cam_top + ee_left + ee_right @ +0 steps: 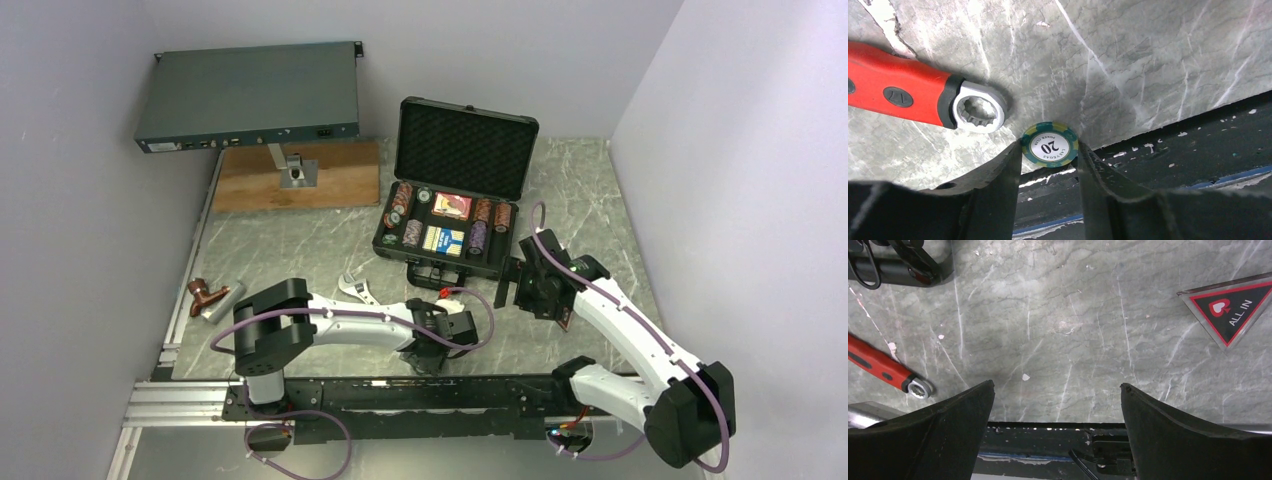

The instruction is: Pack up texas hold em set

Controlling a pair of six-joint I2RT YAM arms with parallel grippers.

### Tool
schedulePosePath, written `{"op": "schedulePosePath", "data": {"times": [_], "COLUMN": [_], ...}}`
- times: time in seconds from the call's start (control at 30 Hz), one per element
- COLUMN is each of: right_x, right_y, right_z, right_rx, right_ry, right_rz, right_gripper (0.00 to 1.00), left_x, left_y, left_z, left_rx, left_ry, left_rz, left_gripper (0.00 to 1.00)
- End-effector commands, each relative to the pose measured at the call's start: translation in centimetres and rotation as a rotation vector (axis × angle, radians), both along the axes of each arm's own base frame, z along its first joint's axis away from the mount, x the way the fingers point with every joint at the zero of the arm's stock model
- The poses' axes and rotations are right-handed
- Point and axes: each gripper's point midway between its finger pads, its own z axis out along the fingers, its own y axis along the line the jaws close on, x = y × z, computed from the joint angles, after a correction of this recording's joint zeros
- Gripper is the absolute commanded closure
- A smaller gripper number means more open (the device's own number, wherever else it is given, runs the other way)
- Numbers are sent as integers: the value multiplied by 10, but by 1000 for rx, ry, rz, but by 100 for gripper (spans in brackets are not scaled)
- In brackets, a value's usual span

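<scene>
Left gripper (pixel 1049 154) clamped on a green-and-yellow striped round poker chip (pixel 1050 144) at the bench's near edge, right gripper (pixel 1057 390) spread wide and empty, near a red-edged triangular plastic marker (pixel 1235 307), open black foam-lined hard case (pixel 465 150) towards the far edge.

**Open case, loose pieces before it**

The case (pixel 455 215) stands mid-table, chips (pixel 403 200) and card decks (pixel 445 240) inside. A rack box (pixel 250 95) sits behind-left. Before the case lies the wrench (pixel 903 92), with a loose chip (pixel 1050 143) just beside its ring end, between the left gripper's (pixel 1050 150) fingertips. The triangle (pixel 1233 307) lies farther right.
</scene>
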Motion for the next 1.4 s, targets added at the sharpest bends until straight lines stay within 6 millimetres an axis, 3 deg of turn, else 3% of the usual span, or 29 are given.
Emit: {"op": "schedulePosePath", "data": {"times": [0.0,0.1,0.3,1.1,1.23,1.3,1.37], "right_x": [6,7,10,16,18,19,21], "right_y": [3,4,6,8,8,9,10], "right_z": [-1,-2,1,5,5,6,7], "right_rx": [11,10,17,28,26,24,25], "right_ry": [-15,-14,-15,-35,-34,-34,-36], "right_rz": [12,12,8,-23,-22,-20,-20], "right_gripper": [0,0,0,0,0,0,0], "left_x": [-14,-13,-6,15,17,20,29], "left_y": [3,4,3,5,14,25,41], "left_z": [-21,-22,-12,49,56,58,60], "left_rx": [-1,3,16,-34,-17,0,2], "left_ry": [67,65,26,-112,-128,-139,-138], "left_rz": [19,17,0,-64,-49,-38,10], "left_gripper": [63,74,80,86,80,64,56]}}
